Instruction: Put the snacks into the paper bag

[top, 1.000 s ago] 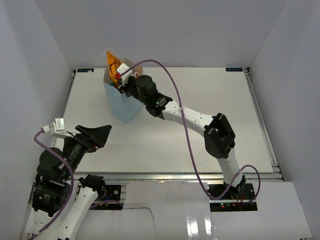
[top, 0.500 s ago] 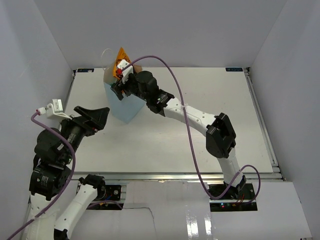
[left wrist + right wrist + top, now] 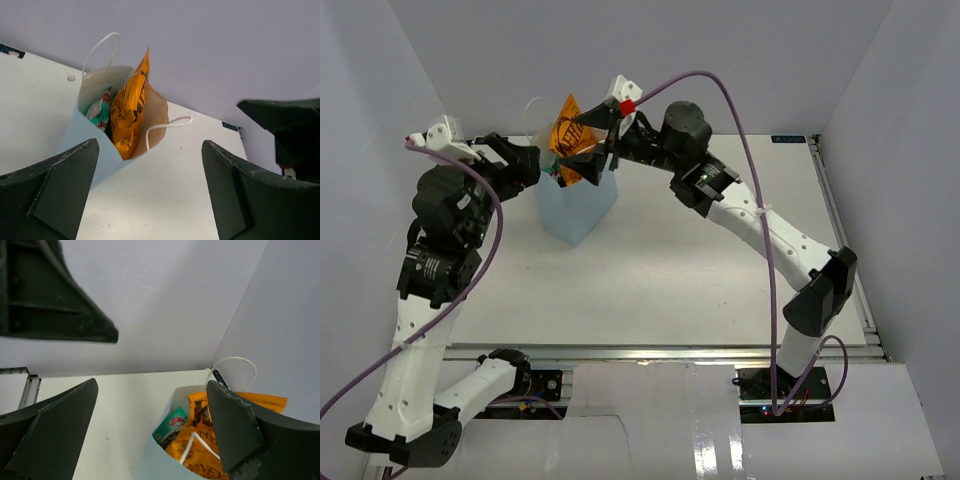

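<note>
Top external: both arms reach high at the paper bag, left fingers and right fingers apart.

Right gripper has released the large orange crisp bag. Its jaws, a second ago closed at the packet's lower part, now stand wide, and the wrist has lifted up and back from the mouth of the paper bag, leaving the packet standing inside with its top poking out. Left gripper has risen from low at the near-left to just beside the paper bag's left rim.
</note>
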Robot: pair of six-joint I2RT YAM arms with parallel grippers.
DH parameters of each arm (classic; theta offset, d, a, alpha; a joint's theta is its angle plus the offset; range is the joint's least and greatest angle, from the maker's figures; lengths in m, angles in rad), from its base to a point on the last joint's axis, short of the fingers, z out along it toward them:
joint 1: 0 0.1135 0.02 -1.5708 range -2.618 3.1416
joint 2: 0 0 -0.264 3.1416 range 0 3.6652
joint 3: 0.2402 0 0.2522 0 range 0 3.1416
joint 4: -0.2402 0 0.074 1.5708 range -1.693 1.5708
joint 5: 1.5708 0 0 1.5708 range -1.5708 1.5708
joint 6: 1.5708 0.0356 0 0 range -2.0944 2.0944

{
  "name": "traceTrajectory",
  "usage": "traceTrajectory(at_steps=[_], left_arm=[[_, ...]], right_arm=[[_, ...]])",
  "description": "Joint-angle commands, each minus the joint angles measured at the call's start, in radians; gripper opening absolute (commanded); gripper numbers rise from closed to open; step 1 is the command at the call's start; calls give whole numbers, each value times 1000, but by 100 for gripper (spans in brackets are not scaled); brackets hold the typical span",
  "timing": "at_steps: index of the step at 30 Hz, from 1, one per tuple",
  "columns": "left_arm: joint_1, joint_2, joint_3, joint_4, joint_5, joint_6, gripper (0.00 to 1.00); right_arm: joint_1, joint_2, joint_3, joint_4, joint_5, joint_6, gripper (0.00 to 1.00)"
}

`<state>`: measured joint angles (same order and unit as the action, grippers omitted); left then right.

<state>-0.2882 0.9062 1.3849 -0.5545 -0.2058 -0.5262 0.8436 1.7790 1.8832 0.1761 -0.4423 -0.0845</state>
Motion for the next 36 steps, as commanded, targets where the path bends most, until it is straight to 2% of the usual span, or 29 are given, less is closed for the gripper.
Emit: traceTrajectory(at_steps=[1,10,12,13,19,23,24,32,36], left_arm=[[0,81,98,53,-26,66,93],[0,433,311,50,126,141,91],[1,523,388,2,111,149,89],[1,551,410,-21,102,156,84],[3,721,541,-102,71,196,78],[3,741,542,-140,74,200,60],[3,737,528,-143,68,200,59],[6,698,407,-142,57,229,60],[20,698,373,-142,80,235,65]], right_arm=[[-80,-75,-82,3,-179,40,95],[-303,-285,-401,-36,-248,32,96],[-363,-331,-478,-36,-254,40,96],[-380,-343,-499,-38,-257,46,96],[-485,-429,-616,-35,-271,68,98],[-532,-449,-647,-33,-273,72,98],[-538,-449,-651,-32,-273,77,98],[-558,-441,-670,-21,-286,77,98],[-558,-438,-676,-12,-282,107,98]])
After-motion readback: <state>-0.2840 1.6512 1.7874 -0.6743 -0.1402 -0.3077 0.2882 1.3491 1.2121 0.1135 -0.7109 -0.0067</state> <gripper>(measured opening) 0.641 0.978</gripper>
